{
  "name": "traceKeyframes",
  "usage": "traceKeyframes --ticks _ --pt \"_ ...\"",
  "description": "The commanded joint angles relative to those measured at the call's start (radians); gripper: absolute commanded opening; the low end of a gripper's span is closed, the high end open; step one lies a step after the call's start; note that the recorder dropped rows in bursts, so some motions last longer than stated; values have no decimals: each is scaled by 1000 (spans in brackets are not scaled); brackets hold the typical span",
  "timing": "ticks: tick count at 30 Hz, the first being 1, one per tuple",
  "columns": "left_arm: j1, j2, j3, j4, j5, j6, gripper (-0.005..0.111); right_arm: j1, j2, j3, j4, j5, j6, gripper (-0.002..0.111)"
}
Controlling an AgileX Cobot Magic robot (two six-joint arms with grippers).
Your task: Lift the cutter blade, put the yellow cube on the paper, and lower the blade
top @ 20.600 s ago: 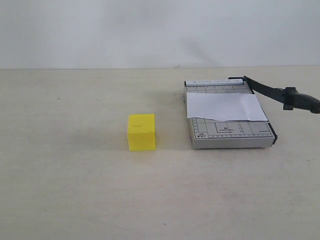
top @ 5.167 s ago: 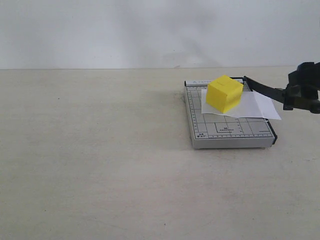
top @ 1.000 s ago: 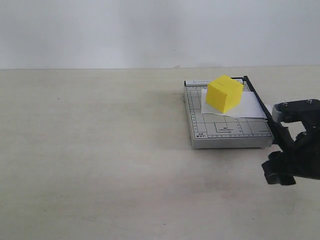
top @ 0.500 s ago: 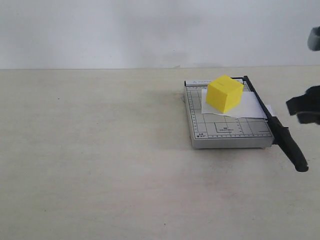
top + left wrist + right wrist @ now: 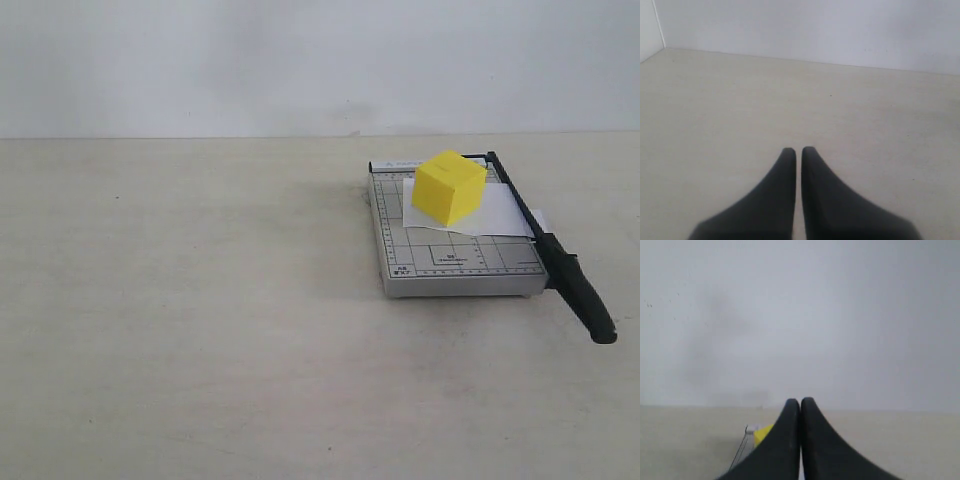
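I read yellow cube pinning white paper sheet, black blade lever lowered; left hand, right hand clenched, empty.

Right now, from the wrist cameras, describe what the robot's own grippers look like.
Both look alike. The left gripper has two matte black fingers, broad at the base and curving in to narrow rounded tips. The right gripper has the same smooth, black, tapered pair. No cables, markings or labels show on either. The arms themselves are outside every view, the exterior one included.
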Motion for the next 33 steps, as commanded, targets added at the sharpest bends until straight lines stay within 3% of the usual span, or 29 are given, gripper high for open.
traceKeyframes --ticks 1,6,12,14,20,25,28,33 --pt "-3 -8 4 -6 -9 -11 4 0 -161 199 -84 -244 -75 -1" --pt "-3 -8 4 -6 -9 -11 4 0 -137 309 -87 -389 -175 -1" --pt "-3 -8 4 -6 -9 -11 4 -2 -136 309 -72 -338 -104 -1" --pt "-3 -8 4 -6 -9 -11 4 0 -136 309 -87 -266 -111 -1" --pt "-3 -8 4 -6 -12 -11 4 0 -136 309 -87 188 -45 -1" --pt "-3 -8 4 -6 -12 -11 4 -23 -207 324 -153 321 -137 -1" --pt "-1 -15 4 -6 -9 -11 4 -28 -207 381 -277 361 -45 -1" --pt "-1 -15 4 -6 -9 -11 4 -28 -207 380 -320 369 12 -1"
